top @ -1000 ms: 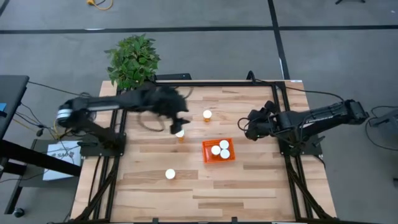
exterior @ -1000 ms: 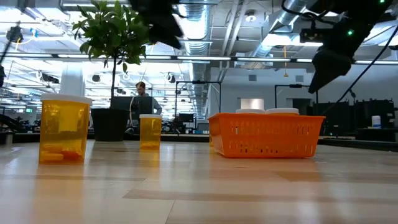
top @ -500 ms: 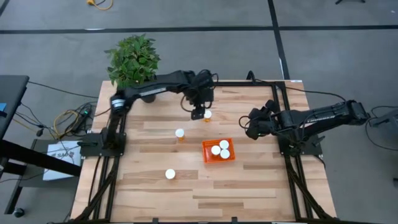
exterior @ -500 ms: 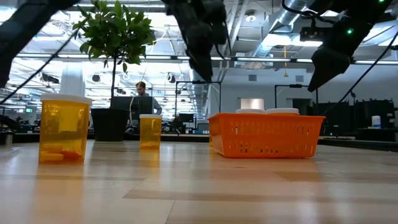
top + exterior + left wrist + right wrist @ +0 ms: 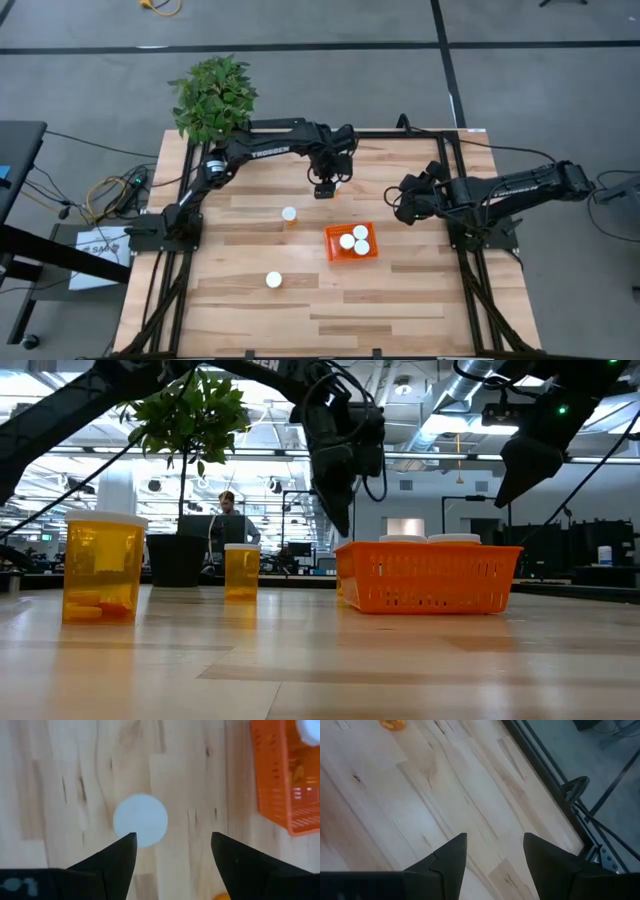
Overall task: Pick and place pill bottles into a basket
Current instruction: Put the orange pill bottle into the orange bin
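Wooden table (image 5: 400,300) note: your open left gripper (image 5: 172,845) hovers off-centre over the far pill bottle (image 5: 140,819), just beyond the basket (image 5: 350,242); descending now may clip its cap and tip it.

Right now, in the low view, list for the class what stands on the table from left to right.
Large near pill bottle → black plant pot → smaller, farther pill bottle → orange basket with white caps showing above its rim.
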Controlling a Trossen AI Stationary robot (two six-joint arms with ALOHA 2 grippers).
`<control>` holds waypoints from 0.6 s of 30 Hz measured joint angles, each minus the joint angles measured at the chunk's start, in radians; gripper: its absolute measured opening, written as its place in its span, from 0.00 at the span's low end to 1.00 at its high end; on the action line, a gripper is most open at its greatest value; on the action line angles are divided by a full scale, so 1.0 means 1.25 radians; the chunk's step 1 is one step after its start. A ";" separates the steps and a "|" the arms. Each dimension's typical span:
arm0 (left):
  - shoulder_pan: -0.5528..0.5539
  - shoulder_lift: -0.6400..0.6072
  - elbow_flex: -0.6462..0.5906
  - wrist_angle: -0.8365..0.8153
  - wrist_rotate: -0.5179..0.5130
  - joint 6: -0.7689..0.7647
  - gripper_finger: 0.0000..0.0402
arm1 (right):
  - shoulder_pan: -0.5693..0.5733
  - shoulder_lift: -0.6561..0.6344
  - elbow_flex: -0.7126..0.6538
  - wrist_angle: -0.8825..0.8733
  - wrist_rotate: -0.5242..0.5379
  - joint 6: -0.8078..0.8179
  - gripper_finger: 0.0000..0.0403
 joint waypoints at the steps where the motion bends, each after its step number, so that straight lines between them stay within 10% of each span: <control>1: -0.004 0.003 0.000 0.019 -0.002 0.007 0.61 | 0.000 0.000 0.000 0.000 0.000 0.000 0.47; 18: -0.008 0.010 -0.019 0.069 -0.127 0.092 0.61 | 0.000 0.000 0.000 0.006 -0.018 -0.006 0.47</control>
